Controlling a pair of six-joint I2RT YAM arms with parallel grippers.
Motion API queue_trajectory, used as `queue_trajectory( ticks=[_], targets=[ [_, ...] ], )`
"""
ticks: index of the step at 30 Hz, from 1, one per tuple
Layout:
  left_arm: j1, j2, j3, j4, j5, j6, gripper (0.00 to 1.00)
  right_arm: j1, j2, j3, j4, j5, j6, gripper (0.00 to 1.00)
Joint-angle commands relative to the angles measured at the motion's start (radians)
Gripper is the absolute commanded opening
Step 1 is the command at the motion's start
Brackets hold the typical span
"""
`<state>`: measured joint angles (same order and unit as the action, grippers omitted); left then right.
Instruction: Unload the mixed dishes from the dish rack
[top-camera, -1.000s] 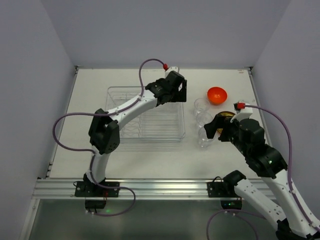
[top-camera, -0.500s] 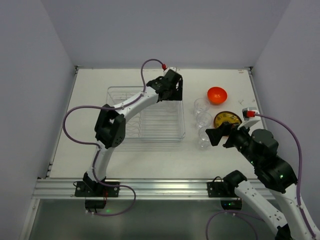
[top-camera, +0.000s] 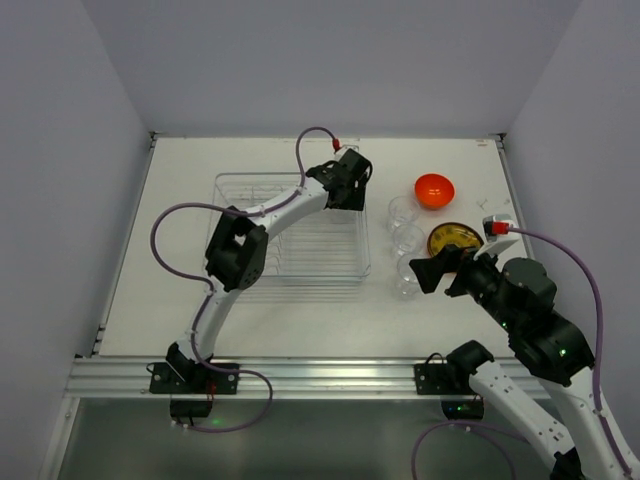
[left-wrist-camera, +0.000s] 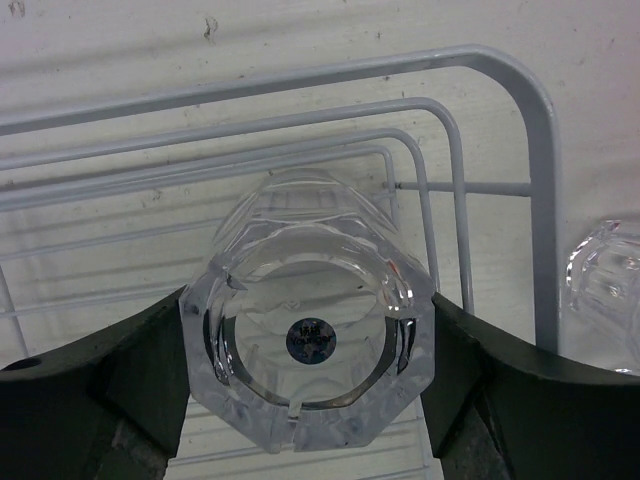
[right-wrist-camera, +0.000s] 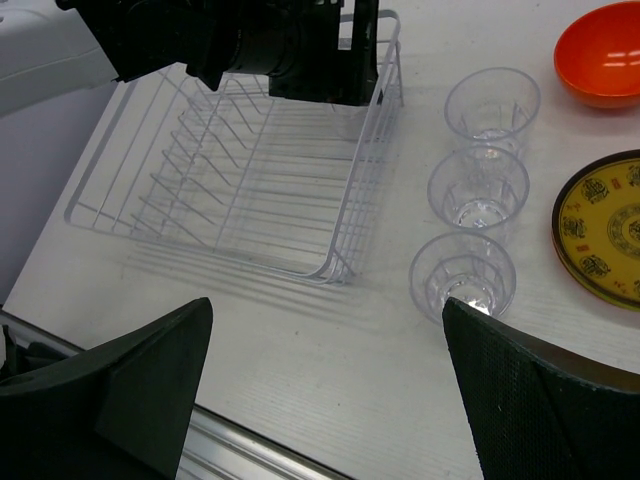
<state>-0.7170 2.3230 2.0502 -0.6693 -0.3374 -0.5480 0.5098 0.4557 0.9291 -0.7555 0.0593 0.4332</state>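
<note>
With 3 glasses (right-wrist-camera: 478, 190), the bowl (right-wrist-camera: 603, 52) and the yellow plate (right-wrist-camera: 605, 228) already on the desk (top-camera: 180, 200), the left gripper (left-wrist-camera: 310, 372) clamps the last glass (left-wrist-camera: 310, 290) over the rack (right-wrist-camera: 365, 150), right gripper (right-wrist-camera: 325, 385) wide open

Four clear glasses (right-wrist-camera: 478, 192) in all: three stand in a row on the desk (right-wrist-camera: 300, 380), and a fourth glass (left-wrist-camera: 310, 335) is at the one dish rack (right-wrist-camera: 250, 190). One orange bowl (right-wrist-camera: 603, 52). One yellow patterned plate (right-wrist-camera: 610, 230). Two robot arms (top-camera: 280, 206).
</note>
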Motion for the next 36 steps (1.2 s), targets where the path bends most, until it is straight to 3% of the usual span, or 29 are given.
queue_trajectory(
  ticks=[1, 3, 4, 5, 8, 9, 14, 19, 21, 22, 23, 24, 26, 27, 29, 33, 36],
  targets=[
    [-0.009, -0.013, 0.036, -0.004, -0.057, 0.048, 0.78, -0.001, -0.006, -0.012, 0.013, -0.013, 0.001, 0.99],
    [-0.009, -0.017, 0.039, 0.0, -0.066, 0.049, 0.67, 0.001, -0.008, -0.018, 0.018, -0.016, 0.001, 0.99],
    [-0.009, -0.02, 0.038, 0.004, -0.063, 0.051, 0.48, -0.001, -0.005, -0.019, 0.018, -0.018, 0.001, 0.99],
    [-0.009, -0.027, 0.034, 0.007, -0.061, 0.051, 0.37, -0.001, -0.002, -0.019, 0.019, -0.019, 0.001, 0.99],
    [-0.009, -0.068, 0.004, 0.011, -0.075, 0.046, 0.06, -0.001, 0.004, -0.024, 0.028, -0.022, 0.004, 0.99],
    [-0.01, -0.109, -0.014, 0.017, -0.086, 0.043, 0.0, -0.001, 0.006, -0.026, 0.036, -0.027, 0.007, 0.99],
    [-0.022, -0.333, -0.237, 0.138, -0.026, 0.039, 0.0, -0.001, -0.002, -0.081, 0.087, -0.055, 0.024, 0.99],
    [-0.042, -0.664, -0.523, 0.332, 0.112, 0.034, 0.0, -0.001, 0.005, -0.102, 0.142, -0.077, 0.053, 0.99],
    [-0.052, -0.814, -0.617, 0.446, 0.249, 0.01, 0.0, -0.001, -0.009, -0.125, 0.197, -0.188, 0.055, 0.99],
    [-0.056, -0.865, -0.739, 0.505, 0.303, -0.003, 0.0, -0.001, -0.018, -0.139, 0.229, -0.237, 0.056, 0.99],
    [-0.067, -0.922, -0.809, 0.578, 0.366, -0.044, 0.0, -0.001, -0.025, -0.153, 0.26, -0.357, 0.061, 0.99],
    [-0.074, -1.026, -0.882, 0.769, 0.485, -0.074, 0.0, -0.001, -0.038, -0.173, 0.325, -0.422, 0.074, 0.99],
    [-0.103, -1.144, -1.083, 0.951, 0.605, -0.174, 0.0, -0.001, -0.051, -0.194, 0.404, -0.618, 0.104, 0.99],
    [-0.117, -1.174, -1.132, 1.084, 0.62, -0.208, 0.0, -0.001, -0.057, -0.225, 0.503, -0.675, 0.155, 0.99],
    [-0.15, -1.233, -1.225, 1.196, 0.623, -0.279, 0.0, 0.001, -0.074, -0.265, 0.693, -0.806, 0.249, 0.97],
    [-0.216, -1.271, -1.355, 1.459, 0.612, -0.404, 0.0, 0.001, -0.062, -0.329, 0.844, -0.831, 0.308, 0.92],
    [-0.266, -1.242, -1.403, 1.548, 0.529, -0.455, 0.0, 0.001, -0.025, -0.357, 0.935, -0.854, 0.341, 0.9]
  ],
)
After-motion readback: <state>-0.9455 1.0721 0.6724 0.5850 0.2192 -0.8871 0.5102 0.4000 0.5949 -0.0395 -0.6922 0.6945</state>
